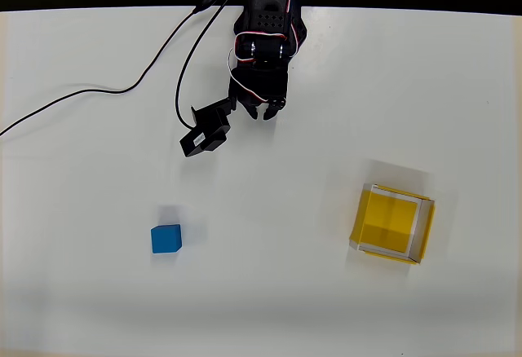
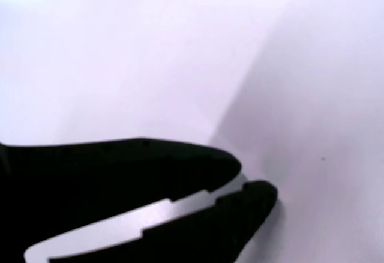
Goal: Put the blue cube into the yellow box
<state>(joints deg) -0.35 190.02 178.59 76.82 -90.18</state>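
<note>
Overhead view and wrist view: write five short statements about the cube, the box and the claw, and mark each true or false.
1. The blue cube sits on the table, left of the yellow box in the overhead view. True.
2. The cube is inside the box. False: it lies on the bare table, well apart from the box.
3. The claw holds the cube. False: it holds nothing and is near the far edge, apart from the cube.
4. The yellow box is open-topped with nothing in it. True.
5. In the wrist view the claw is wide open. False: its fingers are nearly together, a narrow gap between them.
</note>
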